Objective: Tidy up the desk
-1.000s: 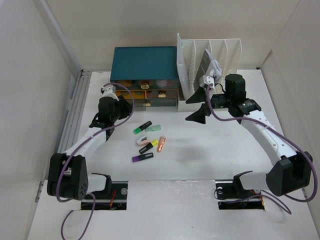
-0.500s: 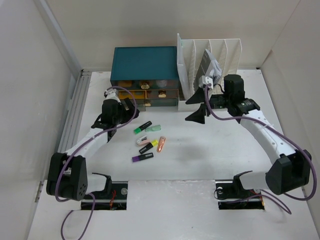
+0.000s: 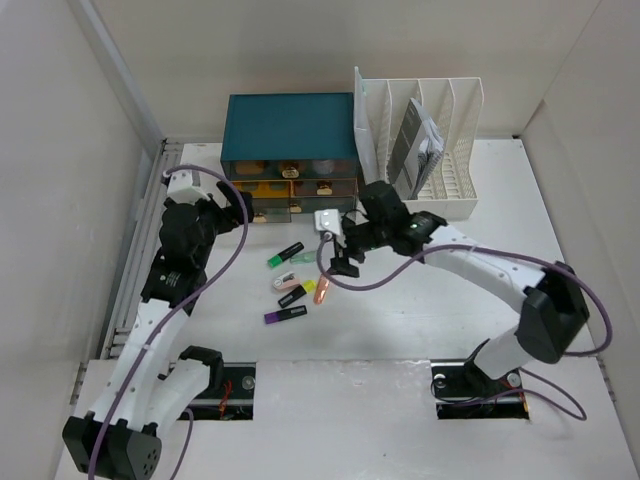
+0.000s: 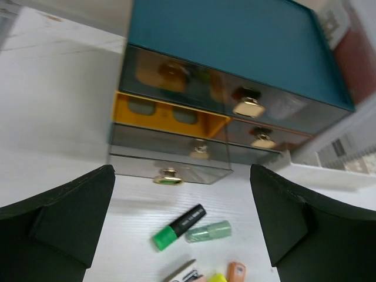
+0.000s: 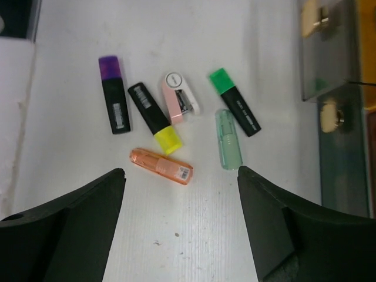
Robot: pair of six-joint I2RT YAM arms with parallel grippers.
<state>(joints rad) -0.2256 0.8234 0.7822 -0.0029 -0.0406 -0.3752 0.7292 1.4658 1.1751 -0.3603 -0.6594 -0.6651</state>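
The desk (image 3: 430, 310) holds a loose cluster of pens at its middle: a green-capped black highlighter (image 3: 285, 255), a mint tube (image 3: 310, 257), a pink-and-white piece (image 3: 288, 283), a yellow highlighter (image 3: 297, 292), an orange tube (image 3: 322, 289) and a purple highlighter (image 3: 285, 315). My right gripper (image 3: 340, 258) hovers open just right of them; in its wrist view the orange tube (image 5: 161, 166) and mint tube (image 5: 228, 139) lie just ahead of the empty gripper (image 5: 179, 223). My left gripper (image 3: 232, 207) is open and empty in front of the drawers, with the green highlighter (image 4: 179, 226) below it.
A teal drawer box (image 3: 290, 125) stands at the back, its lowest left drawer (image 4: 170, 167) pulled out a little. To its right a white slotted file rack (image 3: 440, 110) holds a booklet (image 3: 415, 145). White walls enclose the desk.
My left gripper opened and drew back left from the drawers. My right arm swung from the file rack down and left to hover over the pens.
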